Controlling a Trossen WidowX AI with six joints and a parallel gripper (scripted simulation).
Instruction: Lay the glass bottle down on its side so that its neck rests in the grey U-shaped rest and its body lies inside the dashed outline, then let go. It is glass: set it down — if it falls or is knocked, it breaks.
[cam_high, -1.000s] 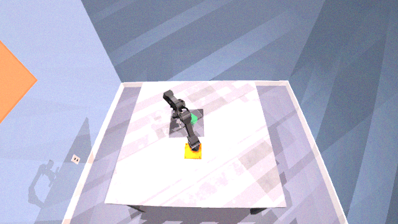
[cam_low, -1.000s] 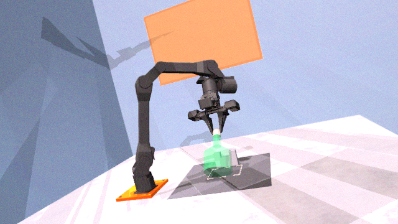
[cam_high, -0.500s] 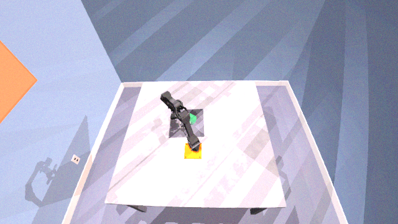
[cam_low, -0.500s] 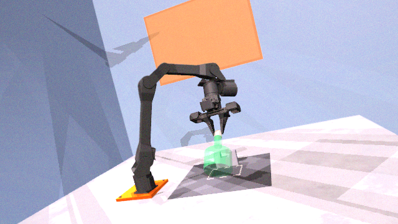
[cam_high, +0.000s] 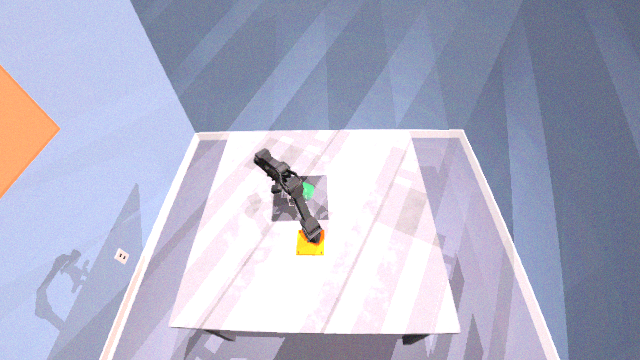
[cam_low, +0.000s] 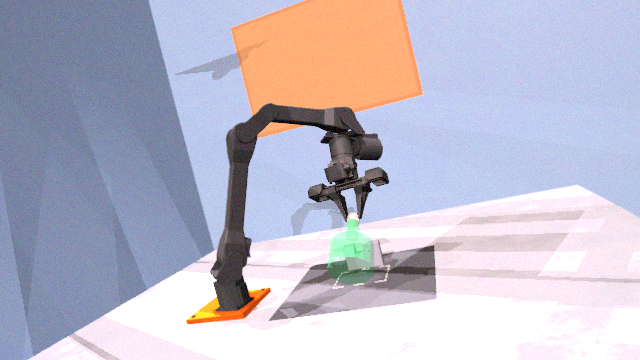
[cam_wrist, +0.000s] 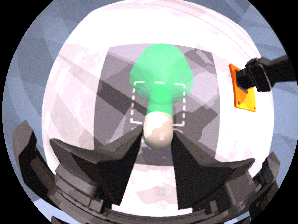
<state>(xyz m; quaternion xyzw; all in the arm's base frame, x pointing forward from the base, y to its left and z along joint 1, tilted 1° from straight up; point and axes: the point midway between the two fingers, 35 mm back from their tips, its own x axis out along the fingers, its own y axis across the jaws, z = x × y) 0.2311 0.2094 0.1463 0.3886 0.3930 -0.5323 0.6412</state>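
Observation:
The green glass bottle (cam_high: 308, 190) (cam_low: 351, 260) (cam_wrist: 161, 70) is tilted, its body leaning away from the fingers in the wrist view. My gripper (cam_low: 353, 218) (cam_wrist: 157, 131) is shut on its neck end at the pale cap (cam_low: 352, 215) (cam_wrist: 158, 129). The dashed outline (cam_low: 388, 270) (cam_wrist: 184, 104) lies under and beside the bottle; in the wrist view the neck crosses it and the body is mostly beyond its far edge. The grey rest (cam_low: 379, 254) stands behind the bottle in the exterior view, partly seen through the glass. Whether the bottle's base touches the surface I cannot tell.
A dark grey mat (cam_high: 320, 212) (cam_low: 417, 285) (cam_wrist: 115, 117) lies under the outline. The arm's orange base plate (cam_high: 310, 249) (cam_low: 200, 316) (cam_wrist: 245, 102) is beside the mat. An orange panel (cam_low: 325, 60) is on the wall behind.

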